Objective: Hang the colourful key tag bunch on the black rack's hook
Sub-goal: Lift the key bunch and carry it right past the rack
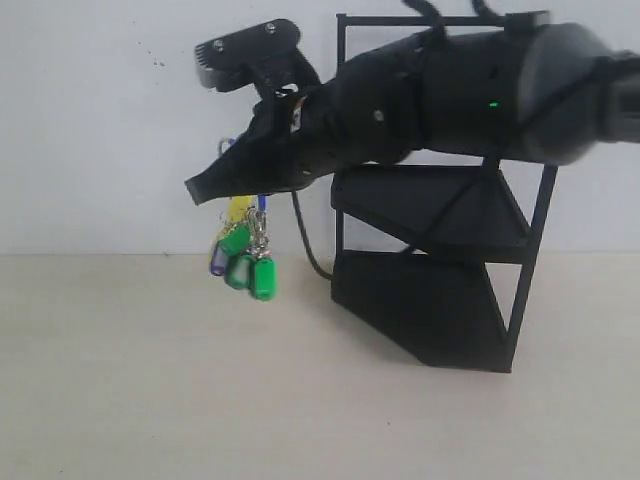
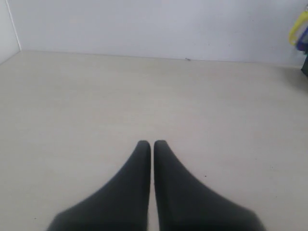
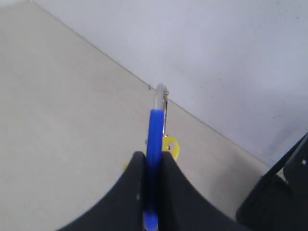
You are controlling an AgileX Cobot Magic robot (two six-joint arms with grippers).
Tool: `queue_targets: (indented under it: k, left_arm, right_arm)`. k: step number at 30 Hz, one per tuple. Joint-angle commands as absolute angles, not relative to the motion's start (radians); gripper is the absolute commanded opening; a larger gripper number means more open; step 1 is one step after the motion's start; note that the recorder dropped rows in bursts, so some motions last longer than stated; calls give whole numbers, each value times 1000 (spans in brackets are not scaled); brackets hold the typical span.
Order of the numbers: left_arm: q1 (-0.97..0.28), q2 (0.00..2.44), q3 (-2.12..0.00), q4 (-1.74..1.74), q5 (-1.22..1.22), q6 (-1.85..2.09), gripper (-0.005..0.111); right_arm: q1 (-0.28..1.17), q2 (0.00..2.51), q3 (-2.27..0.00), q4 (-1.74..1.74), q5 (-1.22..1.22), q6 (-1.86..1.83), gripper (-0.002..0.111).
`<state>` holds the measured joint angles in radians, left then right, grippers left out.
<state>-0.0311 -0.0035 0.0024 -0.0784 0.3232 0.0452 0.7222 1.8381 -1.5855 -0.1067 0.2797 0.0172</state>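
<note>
The right arm reaches across, raised, right pincer (image 1: 200, 187) nipping the colourful key tag bunch (image 1: 243, 262); left pincer (image 2: 152, 144) closed, tips together.

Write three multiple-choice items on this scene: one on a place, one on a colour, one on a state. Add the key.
1. Where is the key tag bunch relative to the black rack?
A. On its top hook
B. Left of it in the exterior view, hanging from the right pincer
C. On its lower shelf

2. What colour is the loop that the right pincer holds?
A. Red
B. White
C. Blue

3. How is the left pincer?
A. Shut, empty
B. Wide open
C. Shut on a tag

Key: 1 B, the bunch dangles below that pincer, apart from the rack; 2 C, the right wrist view shows a blue strip clamped there; 3 A, it is closed with nothing in it.
</note>
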Motion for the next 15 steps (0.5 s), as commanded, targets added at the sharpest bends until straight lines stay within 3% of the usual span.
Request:
queue_targets:
  k: [1, 4, 9, 15]
  left_arm:
    - [-28, 0, 0, -85, 311, 45, 4]
    - [-28, 0, 0, -85, 311, 45, 4]
    - [-28, 0, 0, -85, 311, 45, 4]
    - [-28, 0, 0, -85, 311, 45, 4]
  right_arm:
    - [776, 1695, -1363, -49, 65, 34, 0]
    - [803, 1633, -1301, -122, 196, -174, 0]
    - [692, 1541, -1257, -51, 72, 242, 0]
    - [764, 1530, -1256, -116, 321, -104, 0]
